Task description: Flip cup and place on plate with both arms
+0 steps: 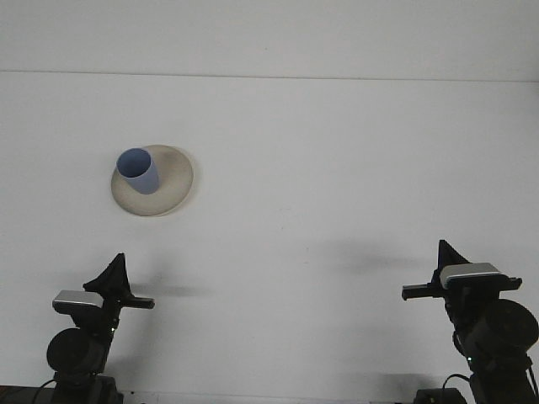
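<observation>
**Desk editor:** What fills the frame?

**Photographer:** A wide white desk (337,168), seen from the front view, running back to a pale wall. Its surface is bare apart from one setting on the left half and the soft shadows of the two arms nearer the camera.

**Desk editor:** And the arms?

**Photographer:** Both sit low at the bottom edge, well apart from each other and from the setting. The right arm is the bulkier in view, at the lower right corner, its dark joints stacked under a grey camera block. The right pincer (414,292) points inward toward the middle of the desk and holds nothing; whether its fingers are parted or together I cannot tell from this angle. The left arm sits lower in the lower left corner. The left pincer (141,302) points inward as well, also holding nothing, and its finger state cannot be made out either.

**Desk editor:** The setting?

**Photographer:** A round beige plate (173,187) lies flat on the desk, upper left. On its left part stands a blue cup (139,171), mouth upward and open toward the camera, touching the plate.
</observation>
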### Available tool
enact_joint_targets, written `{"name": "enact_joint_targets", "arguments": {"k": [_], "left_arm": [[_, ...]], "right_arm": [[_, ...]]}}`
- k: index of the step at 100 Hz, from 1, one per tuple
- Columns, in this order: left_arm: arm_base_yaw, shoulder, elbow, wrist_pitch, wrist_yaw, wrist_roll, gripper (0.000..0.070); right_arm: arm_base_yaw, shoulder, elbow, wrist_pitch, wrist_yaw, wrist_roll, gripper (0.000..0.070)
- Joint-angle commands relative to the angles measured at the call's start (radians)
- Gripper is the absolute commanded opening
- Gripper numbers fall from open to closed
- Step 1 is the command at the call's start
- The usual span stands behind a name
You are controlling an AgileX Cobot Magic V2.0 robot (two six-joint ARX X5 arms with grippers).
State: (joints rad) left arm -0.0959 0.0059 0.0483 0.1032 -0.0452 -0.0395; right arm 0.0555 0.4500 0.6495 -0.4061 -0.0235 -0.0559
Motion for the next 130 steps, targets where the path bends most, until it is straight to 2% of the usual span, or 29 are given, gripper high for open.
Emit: {"name": "enact_joint_targets", "arguments": {"k": [1, 15, 130], "left_arm": [[0.0, -0.003, -0.007, 0.011, 0.003, 0.005, 0.001], [-0.001, -0.003, -0.034, 0.056, 0.004, 0.005, 0.001], [-0.001, -0.003, -0.034, 0.056, 0.004, 0.001, 0.0011]], "right_arm": [[-0.001, 0.002, 0.008, 0.01, 0.001, 0.003, 0.0003], [-0.001, 0.002, 0.009, 0.01, 0.001, 0.003, 0.0003], [-0.001, 0.001, 0.008, 0.01, 0.002, 0.003, 0.0003]]}}
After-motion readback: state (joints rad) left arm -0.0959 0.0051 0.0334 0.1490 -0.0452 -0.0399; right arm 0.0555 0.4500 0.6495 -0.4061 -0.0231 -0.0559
